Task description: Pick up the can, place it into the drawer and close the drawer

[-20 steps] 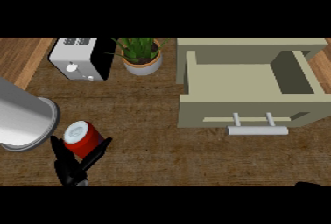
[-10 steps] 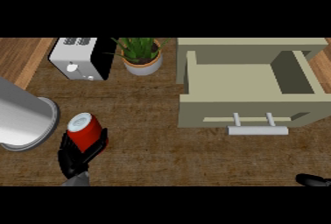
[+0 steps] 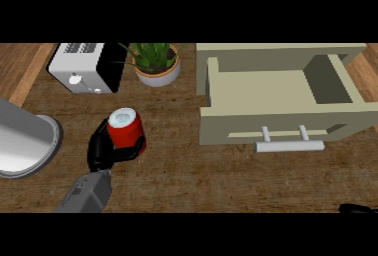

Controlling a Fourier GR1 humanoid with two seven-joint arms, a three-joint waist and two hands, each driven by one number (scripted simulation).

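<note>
A: What is the left robot hand (image 3: 103, 150) doing?
B: Its fingers curl round the red can (image 3: 125, 131), left of the open drawer (image 3: 260, 90).
A: And the right robot hand (image 3: 357, 209)?
B: Barely visible at the lower right edge; I cannot tell its fingers.
A: Room?
B: Bare surface (image 3: 221, 175) lies between can and drawer.

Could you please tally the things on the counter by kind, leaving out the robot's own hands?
Can: 1
Toaster: 1
Potted plant: 1
Drawer unit: 1
Grey round vessel: 1
Total: 5
</note>
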